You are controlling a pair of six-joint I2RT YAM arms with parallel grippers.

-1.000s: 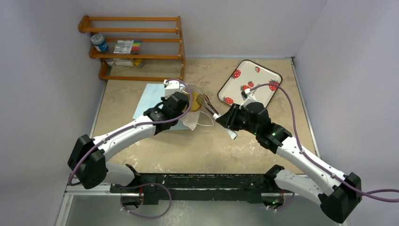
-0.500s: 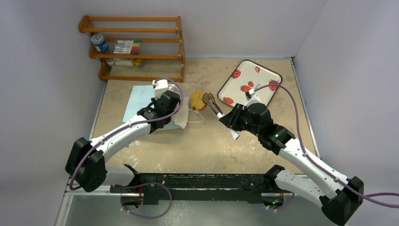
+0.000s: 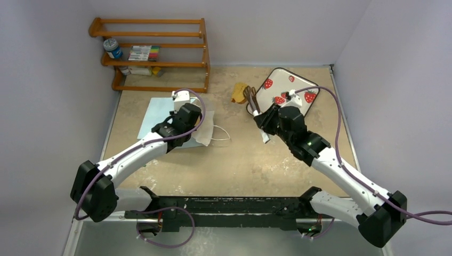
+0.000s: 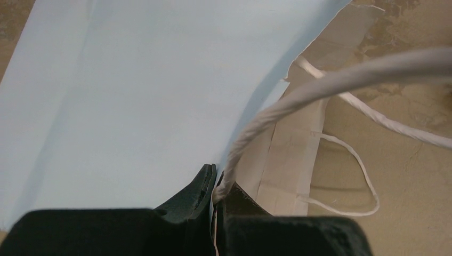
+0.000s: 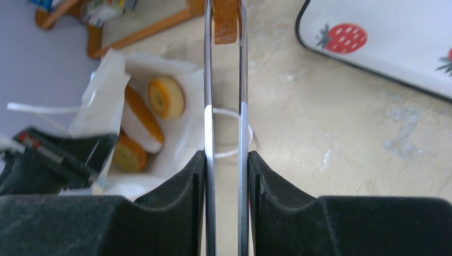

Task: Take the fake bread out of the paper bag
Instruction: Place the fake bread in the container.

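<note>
Since half a second ago the right arm has swung toward 12 o'clock, and the toast slice point(image 3: 238, 93) has gone from the bag mouth to just beside the tray point(image 3: 281, 76), off its 9 o'clock edge. The bag and left arm have barely budged.

The right gripper point(image 5: 226, 160) is clenched on a pair of metal tongs point(image 5: 206, 80), and the tong tips pinch that slice. In the wrist view the top of the frame cuts most of it off.

The left gripper point(image 4: 216, 186) is clamped on the bag's white cord handle point(image 4: 320, 85). From above, its fingers are hidden under its own body.

The paper bag point(image 3: 157, 109) lies on its side at about 9 o'clock on the table point(image 3: 234, 160). Still inside are the doughnut point(image 5: 166, 97), the long roll point(image 5: 143, 120) and a second slice point(image 5: 129, 154), partly tucked behind the bag's edge.

As for writing, the marker pack point(image 3: 144, 52) and the blue-lidded jar point(image 3: 112, 48) sit on the wooden rack point(image 3: 181, 64) at 11 o'clock, but any print is too small to read. The tray only has strawberries.
</note>
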